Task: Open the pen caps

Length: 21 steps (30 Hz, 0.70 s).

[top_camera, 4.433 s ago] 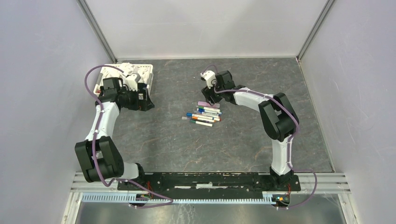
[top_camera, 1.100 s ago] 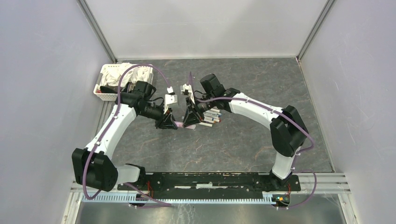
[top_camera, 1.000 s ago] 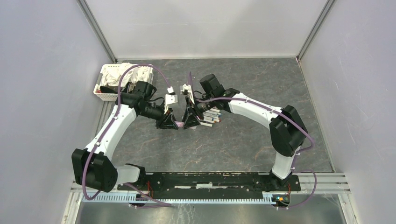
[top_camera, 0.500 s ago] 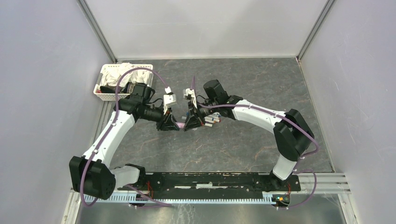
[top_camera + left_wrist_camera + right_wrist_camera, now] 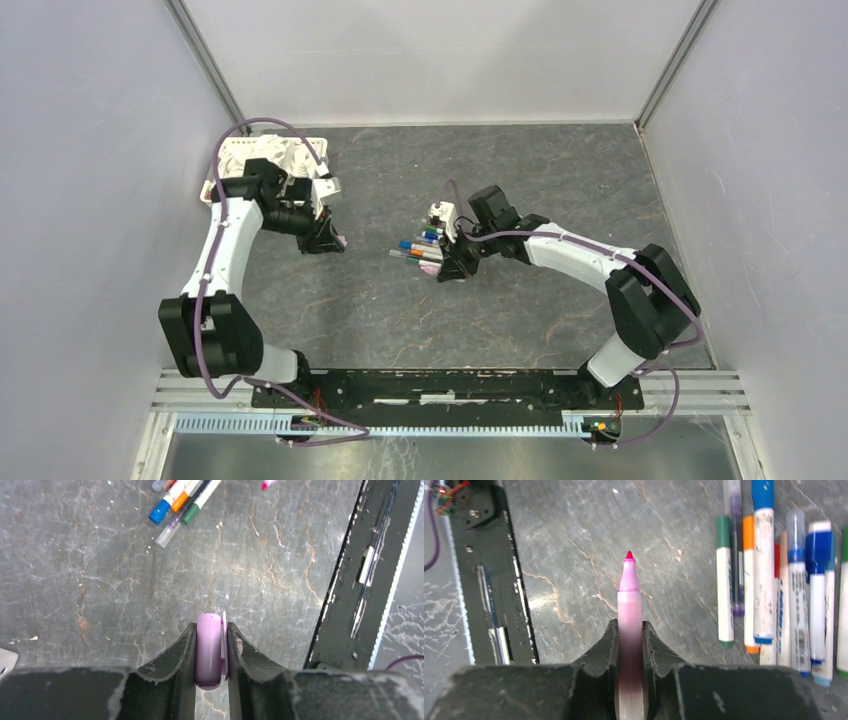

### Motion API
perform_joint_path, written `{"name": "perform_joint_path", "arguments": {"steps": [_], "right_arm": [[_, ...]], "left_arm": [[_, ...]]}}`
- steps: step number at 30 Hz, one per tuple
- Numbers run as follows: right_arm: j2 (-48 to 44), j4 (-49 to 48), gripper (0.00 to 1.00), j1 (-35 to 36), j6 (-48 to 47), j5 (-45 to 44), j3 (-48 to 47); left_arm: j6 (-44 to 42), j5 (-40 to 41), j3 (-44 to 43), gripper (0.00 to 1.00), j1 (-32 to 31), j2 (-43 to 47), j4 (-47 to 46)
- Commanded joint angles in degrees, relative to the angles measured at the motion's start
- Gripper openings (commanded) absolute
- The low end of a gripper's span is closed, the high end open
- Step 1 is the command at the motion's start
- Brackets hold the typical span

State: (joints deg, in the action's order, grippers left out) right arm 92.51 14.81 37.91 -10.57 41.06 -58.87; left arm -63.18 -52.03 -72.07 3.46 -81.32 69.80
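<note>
Your left tool (image 5: 210, 630) was clamped on a short, smooth lilac plastic cap (image 5: 208, 647), a stubby cylinder with a thin flat clip down one side, held above the table (image 5: 520, 170) and near the basket (image 5: 228, 150). Your right tool (image 5: 629, 625) was closed tight on the pen (image 5: 629, 592), whose glossy pink barrel stepped down to a narrower neck and a small red conical nib, bare and pointing away from the fingers. Cap and pen were well apart, one in each tool. Just beside the right tool lay the rest of the pens (image 5: 769, 580): slim round white barrels with blue, green and orange ends, side by side and mostly touching on the table's grey, veined, stone-like top. At the far left, the white plastic basket held crumpled white cloths (image 5: 272, 157).
</note>
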Motion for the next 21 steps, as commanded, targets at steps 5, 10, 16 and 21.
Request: {"name": "perform_joint_path", "arguments": {"steps": [5, 10, 16, 21], "right_arm": [[-6.54, -7.38, 0.00, -9.56, 7.85, -18.80, 4.71], [-5.94, -9.41, 0.00, -18.79, 14.30, -36.43, 9.39], [-2.76, -10.16, 0.00, -20.11, 14.80, -43.42, 11.76], [-2.18, -10.97, 0.16, -20.76, 14.78, -45.61, 13.20]], "left_arm": [[6.28, 0.12, 11.63, 0.02, -2.63, 6.87, -11.42], [21.43, 11.70, 25.77, 0.02, -11.94, 12.38, -35.09], [25.16, 18.78, 29.28, 0.02, -13.03, 9.30, -40.88], [25.09, 22.18, 30.77, 0.03, -13.74, 6.36, -41.78]]}}
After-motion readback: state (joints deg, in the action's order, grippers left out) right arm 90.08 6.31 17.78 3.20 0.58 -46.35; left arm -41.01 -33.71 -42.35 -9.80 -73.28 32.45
